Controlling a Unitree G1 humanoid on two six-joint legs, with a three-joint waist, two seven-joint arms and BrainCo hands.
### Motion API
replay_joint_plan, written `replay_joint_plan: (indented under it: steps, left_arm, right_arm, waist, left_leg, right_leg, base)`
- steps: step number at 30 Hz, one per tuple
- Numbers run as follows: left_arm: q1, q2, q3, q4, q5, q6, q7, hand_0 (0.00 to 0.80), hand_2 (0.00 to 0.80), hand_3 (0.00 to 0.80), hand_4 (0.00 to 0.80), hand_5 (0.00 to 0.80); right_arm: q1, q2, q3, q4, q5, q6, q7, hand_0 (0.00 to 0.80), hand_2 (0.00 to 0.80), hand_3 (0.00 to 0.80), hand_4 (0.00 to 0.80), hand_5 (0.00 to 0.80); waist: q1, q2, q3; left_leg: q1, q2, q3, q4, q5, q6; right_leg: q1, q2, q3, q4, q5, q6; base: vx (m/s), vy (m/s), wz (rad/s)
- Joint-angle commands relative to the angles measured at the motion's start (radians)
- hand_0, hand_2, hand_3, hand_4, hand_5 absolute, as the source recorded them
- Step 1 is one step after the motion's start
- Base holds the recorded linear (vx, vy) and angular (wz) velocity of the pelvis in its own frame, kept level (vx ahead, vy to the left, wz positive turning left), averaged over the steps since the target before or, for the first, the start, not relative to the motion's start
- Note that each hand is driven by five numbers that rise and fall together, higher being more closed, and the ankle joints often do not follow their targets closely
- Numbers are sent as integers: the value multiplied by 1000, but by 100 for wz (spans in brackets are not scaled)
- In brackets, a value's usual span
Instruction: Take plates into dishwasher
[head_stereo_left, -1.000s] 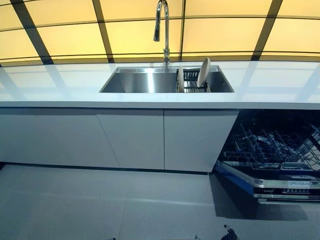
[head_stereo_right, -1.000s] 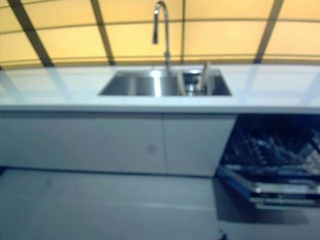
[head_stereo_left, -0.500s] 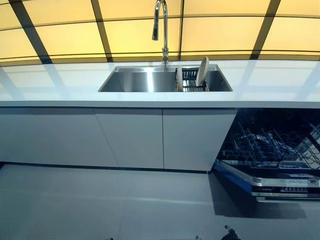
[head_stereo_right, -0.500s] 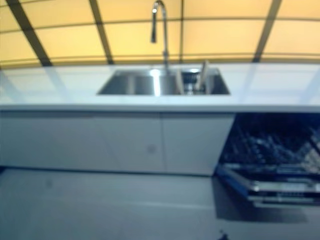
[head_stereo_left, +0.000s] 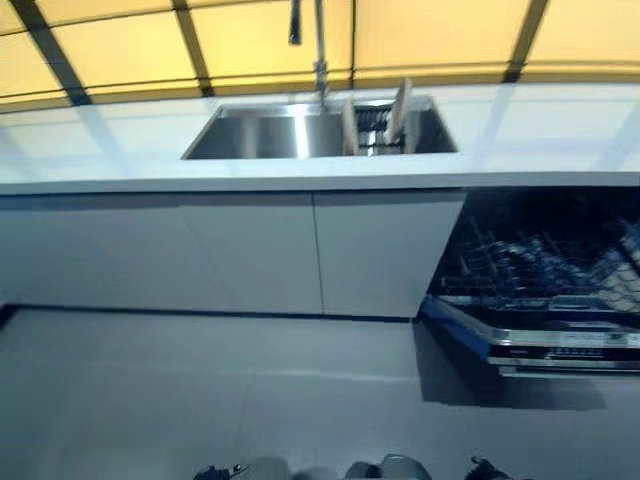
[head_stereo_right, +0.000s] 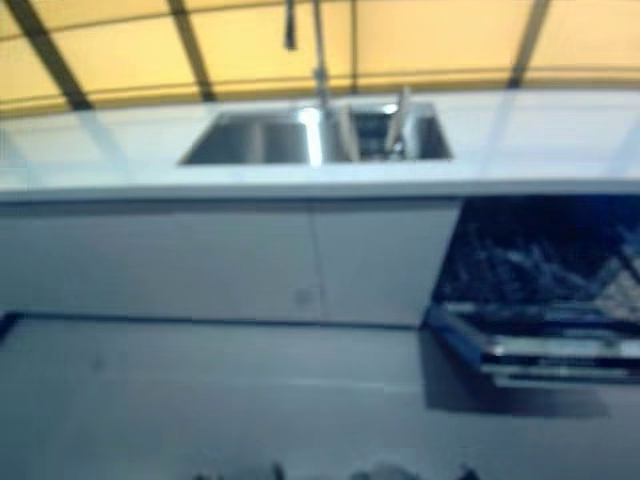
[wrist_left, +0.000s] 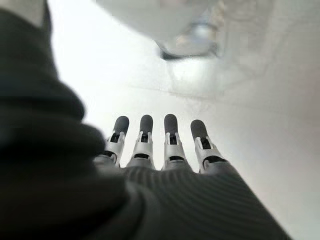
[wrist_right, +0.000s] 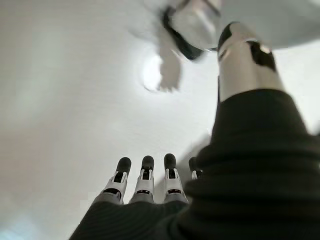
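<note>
Step in hand: approach, nothing picked up yet. Robot stands back from the counter (head_stereo_left: 560, 130), w/ bare floor (head_stereo_left: 200, 400) between it and the cabinets.

Plates (head_stereo_left: 398, 112) stand on edge in a rack (head_stereo_left: 372, 125) at the right end of the sink (head_stereo_left: 270, 135), just right of the tap (head_stereo_left: 318, 45). Two show; can't tell if more sit behind.

Dishwasher (head_stereo_left: 540, 290) is below the counter, right of the sink and lower, door down, lower rack still inside, looks empty as far as I can tell.

Left hand (wrist_left: 165, 150): fingers straight, apart, holding nothing, floor beyond. Right hand (wrist_right: 145, 187): same, fingers out straight, empty.

Next calls for: close in on the sink, raise a hand over the counter edge, take the nearer plate by its rim, then carry it right and down to the dishwasher. Judgement only.
</note>
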Motion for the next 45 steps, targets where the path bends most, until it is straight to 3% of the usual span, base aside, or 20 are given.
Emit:
replay_joint_plan:
  steps: [1,2,3,5,7,11,13,15,16,19,22,23,24,27,29,30,33,35,39,45]
  left_arm:
    - [26,36,40,-52,-7,3,14,0,0,0,0,0]
    - [37,32,59,-38,0,8,10,0,0,0,0,0]
    - [45,28,72,-29,-4,14,9,0,0,0,0,0]
    - [49,29,84,-17,1,16,12,0,0,0,0,0]
    - [50,39,87,-6,30,9,19,0,0,0,0,0]
    - [-5,75,64,-18,104,32,10,0,0,0,0,0]
    - [-29,86,40,-25,130,27,8,0,0,0,0,0]
    - [-45,106,19,-38,153,33,2,0,0,0,0,0]
    - [-49,111,14,-42,160,36,4,0,0,0,0,0]
    - [-67,134,-12,-66,128,59,6,0,0,0,0,0]
    - [-81,150,-9,-73,137,58,-19,0,0,0,0,0]
    - [-83,158,-6,-74,141,57,-30,0,0,0,0,0]
    - [-76,172,-9,-84,151,59,-44,0,0,0,0,0]
    - [-35,181,20,-79,203,43,-50,0,0,0,0,0]
    - [-7,180,33,-92,183,50,-33,0,0,0,0,0]
    - [3,185,64,-95,194,53,-70,0,0,0,0,0]
    - [-7,178,67,-81,193,53,-60,0,0,0,0,0]
    - [-18,193,75,-77,218,49,-74,0,0,0,0,0]
    - [-9,229,82,-71,227,30,-80,0,0,0,0,0]
    - [18,255,118,-43,274,0,-87,0,0,0,0,0]
  right_arm:
    - [-25,28,6,-70,-8,-5,-9,0,0,0,0,0]
    - [-25,32,-3,-65,-7,-2,-15,0,0,0,0,0]
    - [-29,36,-8,-57,-26,-3,-7,0,0,0,0,0]
    - [-30,44,-13,-52,-43,-7,-2,0,0,0,0,0]
    - [-31,64,-8,-60,-65,-34,29,0,0,0,0,0]
    - [-53,88,37,-95,-110,-96,34,0,0,0,0,0]
    - [-58,93,36,-113,-62,-108,0,0,0,0,0,0]
    - [-52,90,36,-135,-34,-120,-40,0,0,0,0,0]
    - [-50,86,38,-144,-20,-122,-50,0,0,0,0,0]
    - [-67,57,56,-170,-12,-145,-8,0,0,0,0,0]
    - [-77,32,85,-229,-39,-221,68,0,0,0,0,0]
    - [-85,27,95,-260,-32,-234,108,0,0,0,0,0]
    - [-109,10,107,-329,-43,-229,166,0,0,0,0,0]
    - [-127,-20,135,-431,-71,-255,248,0,0,0,0,0]
    - [-131,-42,152,-526,-79,-201,293,0,0,0,0,0]
    - [-127,-82,172,-643,-59,-169,361,0,0,0,0,0]
    - [-151,-130,166,-711,-40,-161,497,0,0,0,0,0]
    - [-172,-220,162,-855,86,-124,669,0,0,0,0,0]
    - [-185,-330,115,-1060,275,-63,857,0,0,0,0,0]
    - [-186,-397,-59,-1210,555,0,877,0,0,0,0,0]
  waist:
    - [33,-31,28]
    - [33,-33,12]
    - [38,-37,-3]
    - [50,-43,-16]
    - [73,-61,-39]
    - [76,-95,-69]
    - [68,-99,-84]
    - [32,-101,-91]
    - [22,-96,-93]
    - [-41,-66,-70]
    - [-94,-98,-40]
    - [-104,-101,-31]
    - [-109,-101,-11]
    - [-93,-128,-12]
    - [-93,-131,-23]
    - [-96,-139,-24]
    - [-100,-147,-23]
    - [-107,-152,-23]
    - [-128,-152,-27]
    - [-163,-146,-37]
  left_leg:
    - [-175,16,34,-13,366,-2]
    - [-165,15,77,6,324,15]
    - [-147,9,83,7,285,28]
    - [-133,-5,64,28,248,45]
    - [-124,-43,21,108,163,77]
    - [-107,-106,47,165,90,148]
    - [-85,-147,35,150,75,178]
    - [-39,-184,20,129,60,200]
    - [-28,-186,15,124,54,201]
    - [100,-155,24,68,45,174]
    - [182,-182,-17,63,-40,153]
    - [193,-182,-29,74,-63,153]
    - [208,-174,-46,123,-112,158]
    - [193,-171,-27,201,-157,162]
    - [198,-151,-27,220,-161,150]
    - [204,-110,-5,209,-149,137]
    - [209,-85,-6,173,-126,120]
    - [220,-62,5,136,-108,102]
    - [242,-41,27,110,-103,86]
    - [281,-25,59,83,-109,72]
  right_leg:
    - [309,-2,43,-135,-24,97]
    - [328,-21,40,-123,-45,106]
    - [339,-42,38,-115,-44,117]
    - [353,-70,26,-105,-44,131]
    - [372,-113,-11,-91,-31,142]
    - [357,-162,-41,1,82,172]
    - [321,-185,-26,132,183,180]
    - [223,-156,21,248,253,185]
    - [191,-146,29,255,273,182]
    - [-10,-134,-41,91,237,153]
    - [-163,-182,-46,-219,437,220]
    - [-196,-185,-34,-267,458,225]
    - [-213,-184,-28,-258,441,209]
    - [-161,-193,-30,-183,380,202]
    - [-167,-191,-18,-122,368,196]
    - [-158,-185,-25,-89,333,194]
    - [-140,-164,-31,-108,318,183]
    - [-145,-154,-44,-105,306,184]
    - [-164,-156,-56,-88,297,187]
    - [-184,-165,-55,-70,296,206]
  base:
    - [477,222,15]
    - [430,220,20]
    - [491,251,3]
    - [364,158,-43]
    - [371,167,-39]
    - [290,214,-48]
    - [333,225,20]
    - [370,172,32]
    - [396,100,44]
    - [354,-60,23]
    - [383,-243,3]
    - [372,-235,27]
    - [333,-251,37]
    - [248,-246,48]
    - [198,-213,64]
    - [144,-184,46]
    - [162,-192,22]
    - [150,-133,-21]
    - [140,-64,-11]
    - [143,-17,-17]
